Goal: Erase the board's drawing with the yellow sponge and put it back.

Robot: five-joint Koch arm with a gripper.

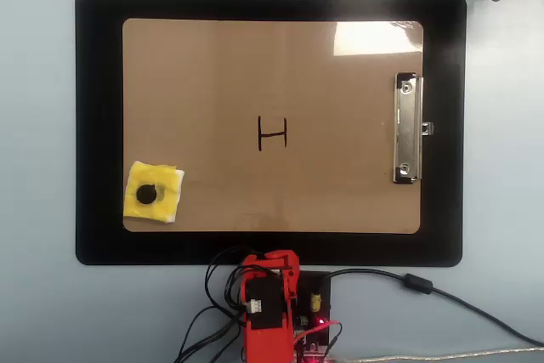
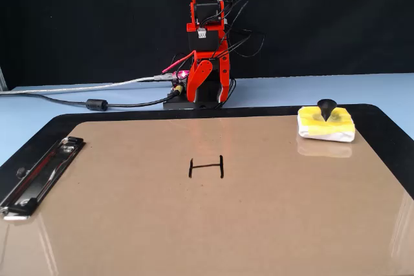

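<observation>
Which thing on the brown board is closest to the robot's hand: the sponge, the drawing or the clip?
The yellow sponge. It sits at the board's corner nearest the folded red hand; the drawing and silver clip lie farther off.

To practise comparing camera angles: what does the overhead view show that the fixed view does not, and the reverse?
Only the overhead view shows the black mat's whole outline and the board's four corners. Only the fixed view shows the arm folded upright against a dark backdrop and the sponge knob's height. Both show the drawing, the yellow sponge, and the metal clip.
</observation>
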